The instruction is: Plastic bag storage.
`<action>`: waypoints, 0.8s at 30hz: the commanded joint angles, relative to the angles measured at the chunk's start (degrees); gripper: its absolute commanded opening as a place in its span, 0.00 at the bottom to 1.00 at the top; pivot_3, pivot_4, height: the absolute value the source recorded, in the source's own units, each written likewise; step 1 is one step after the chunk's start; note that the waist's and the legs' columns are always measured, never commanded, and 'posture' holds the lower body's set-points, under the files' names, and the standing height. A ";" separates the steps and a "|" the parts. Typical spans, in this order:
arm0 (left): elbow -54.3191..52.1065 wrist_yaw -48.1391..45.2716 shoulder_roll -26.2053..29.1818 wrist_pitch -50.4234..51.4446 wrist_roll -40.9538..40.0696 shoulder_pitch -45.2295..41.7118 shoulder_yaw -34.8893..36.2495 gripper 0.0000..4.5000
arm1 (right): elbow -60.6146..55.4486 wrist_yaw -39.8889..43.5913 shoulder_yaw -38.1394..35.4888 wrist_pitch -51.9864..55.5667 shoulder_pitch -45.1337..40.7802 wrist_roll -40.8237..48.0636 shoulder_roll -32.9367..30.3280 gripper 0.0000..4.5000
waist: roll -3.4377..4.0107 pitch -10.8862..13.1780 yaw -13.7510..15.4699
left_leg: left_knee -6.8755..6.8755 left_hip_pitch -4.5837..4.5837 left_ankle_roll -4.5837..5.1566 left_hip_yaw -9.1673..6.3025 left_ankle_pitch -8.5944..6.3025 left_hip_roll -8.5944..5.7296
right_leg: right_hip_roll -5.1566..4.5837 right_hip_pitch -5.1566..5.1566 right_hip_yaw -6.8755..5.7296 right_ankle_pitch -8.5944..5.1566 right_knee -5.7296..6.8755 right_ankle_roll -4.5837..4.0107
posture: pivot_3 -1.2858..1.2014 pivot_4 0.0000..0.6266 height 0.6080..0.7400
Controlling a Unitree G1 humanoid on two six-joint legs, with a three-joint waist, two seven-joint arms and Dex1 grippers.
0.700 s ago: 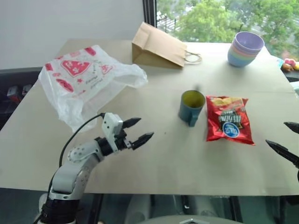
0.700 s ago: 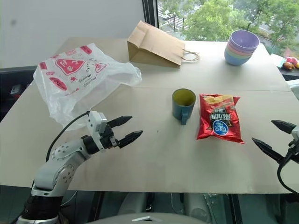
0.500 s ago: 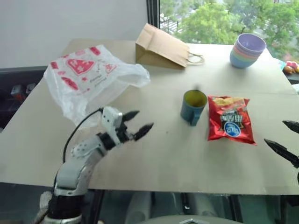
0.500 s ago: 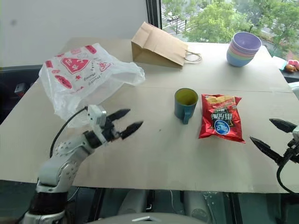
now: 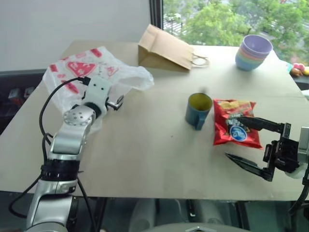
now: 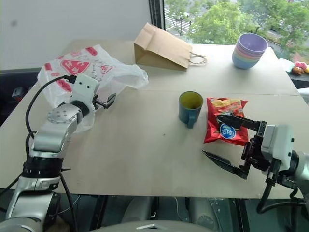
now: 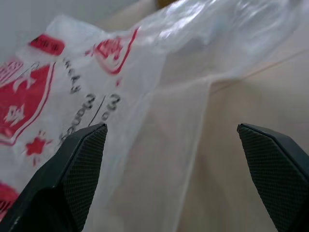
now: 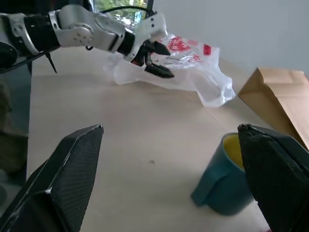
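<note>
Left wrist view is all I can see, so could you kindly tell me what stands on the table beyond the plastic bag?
Observer: A teal cup stands mid-table, with a red chip packet lying beside it.
Operator: Thank you. Where is the right hand?
Observer: The right hand is open at the chip packet's near side, one finger crossing in front of it.
Operator: And what lies behind the plastic bag?
Observer: A brown paper bag lies on its side toward the far edge.

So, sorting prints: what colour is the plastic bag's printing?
Red on translucent white plastic bag; clearest in the left wrist view.
</note>
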 commanded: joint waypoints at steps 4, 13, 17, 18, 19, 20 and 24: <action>11.84 -0.58 0.38 -7.77 6.09 -6.71 -2.54 0.99 | -2.45 -1.49 -0.74 -0.67 0.94 0.47 -0.58 1.00 | -0.05 0.02 0.42 | 0.00 -0.13 0.00 0.03 0.00 -0.05 | -0.08 0.00 0.00 0.03 -0.19 0.02 | 0.52 0.24 1.00; 40.97 3.87 -1.61 -21.49 11.93 -22.28 -4.14 0.61 | -3.92 -4.40 -0.05 -1.84 2.74 -1.98 0.61 1.00 | -0.18 0.06 0.80 | 0.00 -0.14 0.00 0.00 0.00 -0.06 | -0.02 0.00 -0.06 0.10 -0.16 0.14 | 0.52 0.24 1.00; 44.94 3.16 -1.09 -24.47 11.35 -25.05 -2.78 0.24 | -3.62 -7.52 2.91 -1.68 1.61 -5.78 1.19 1.00 | -0.21 0.07 0.80 | 0.00 -0.16 0.00 0.02 0.00 -0.05 | -0.04 -0.01 -0.05 0.18 -0.18 0.20 | 0.52 0.24 1.00; 44.23 2.27 -1.27 -23.88 10.20 -25.43 -1.83 0.16 | -3.12 -9.04 4.17 -1.66 0.75 -8.18 1.29 1.00 | -0.21 0.08 0.80 | 0.00 -0.16 0.00 0.01 0.00 -0.05 | -0.04 -0.01 -0.05 0.19 -0.17 0.18 | 0.52 0.24 1.00; 41.64 0.76 -1.60 -21.85 8.20 -25.69 -0.43 0.07 | -2.44 -11.04 5.77 -1.48 -0.61 -10.91 1.41 1.00 | -0.23 0.08 0.73 | 0.00 -0.16 0.00 0.01 0.00 -0.05 | -0.04 -0.01 -0.05 0.20 -0.17 0.19 | 0.52 0.24 1.00; 36.87 -1.08 -1.89 -18.05 5.92 -25.64 0.91 0.02 | -1.81 -14.01 7.60 1.30 -2.33 -12.27 1.17 1.00 | -0.24 0.09 0.77 | 0.00 -0.15 0.00 0.03 0.00 -0.05 | -0.04 -0.01 -0.05 0.20 -0.16 0.18 | 0.52 0.24 1.00; 15.28 -6.57 -2.34 -1.52 -0.41 -23.68 2.86 0.02 | -1.76 -24.49 15.17 14.46 -6.93 -14.94 1.79 1.00 | -0.46 0.14 1.03 | 0.12 -0.39 -0.02 0.03 0.01 -0.01 | -0.07 -0.26 -0.05 0.25 0.05 -0.03 | 0.52 0.24 1.00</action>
